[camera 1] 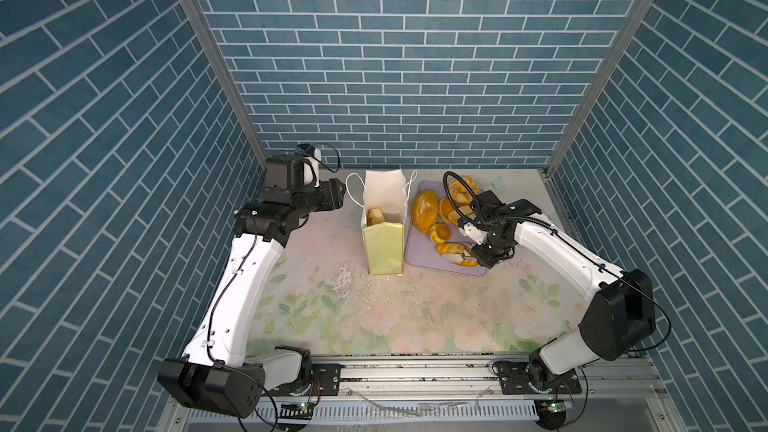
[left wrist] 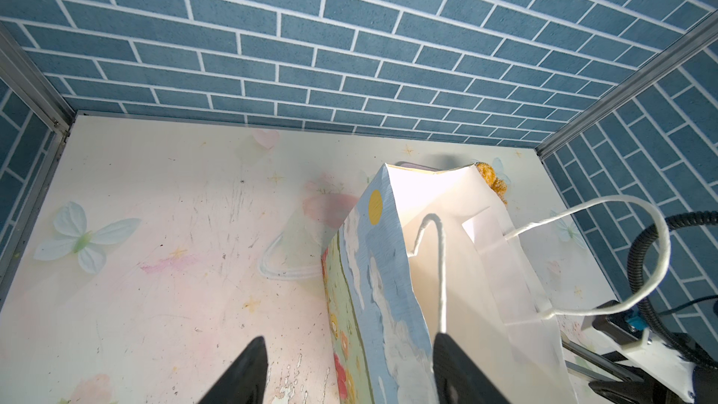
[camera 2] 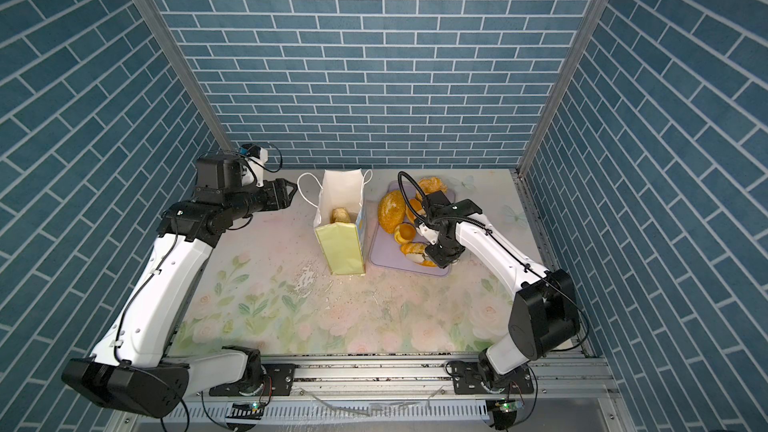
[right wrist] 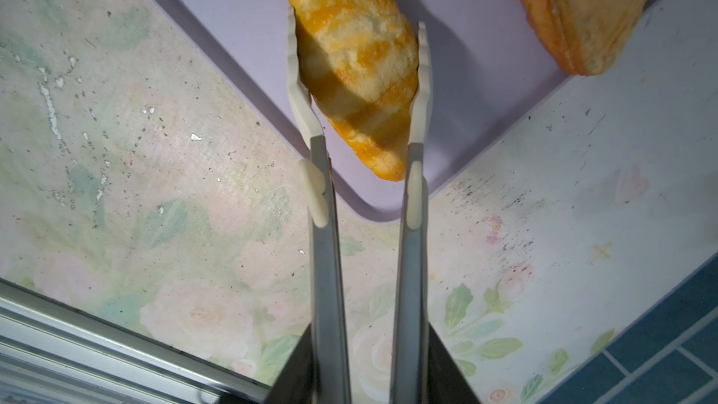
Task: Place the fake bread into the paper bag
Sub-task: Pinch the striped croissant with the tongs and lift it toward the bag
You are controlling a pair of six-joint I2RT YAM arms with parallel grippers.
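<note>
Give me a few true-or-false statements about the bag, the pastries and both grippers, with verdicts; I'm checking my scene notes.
1. The paper bag stands upright with a pastry inside. True.
2. The lavender tray holds nothing. False: several pastries lie on it, among them the seeded loaf.
3. The right gripper holds tongs whose tips flank a croissant. True.
4. The left gripper is clamped shut on the bag's cord handle. False: its jaws stand open beside the bag.
</note>
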